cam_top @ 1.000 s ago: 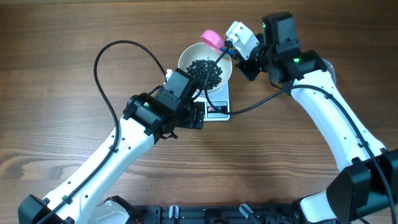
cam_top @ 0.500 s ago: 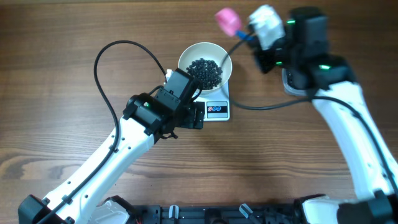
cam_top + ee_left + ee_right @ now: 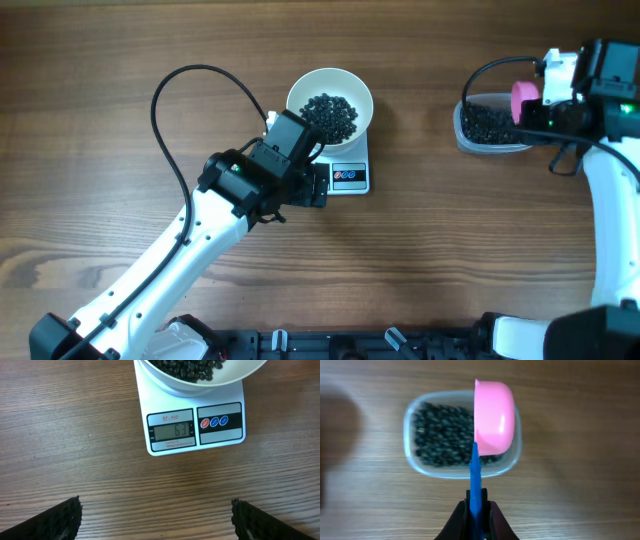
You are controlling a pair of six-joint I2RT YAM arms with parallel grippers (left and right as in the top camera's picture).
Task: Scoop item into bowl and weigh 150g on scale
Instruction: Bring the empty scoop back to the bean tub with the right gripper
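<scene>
Right gripper (image 3: 477, 506): pinching shut on the blue handle (image 3: 475, 472) of a pink scoop (image 3: 493, 417), which is hanging above a clear tub (image 3: 410, 420).
Tub: sitting toward the right edge of the worktop (image 3: 100, 60), holding black beans (image 3: 440, 435).
Left gripper (image 3: 157, 520): standing wide open, holding nothing, hovering over bare wood just in front of the scale (image 3: 222, 435).
Scale: lying mid-worktop, its display (image 3: 172, 432) showing 63.
White bowl (image 3: 300, 88): sitting on the scale, carrying a heap of the same beans, well apart from the tub.
</scene>
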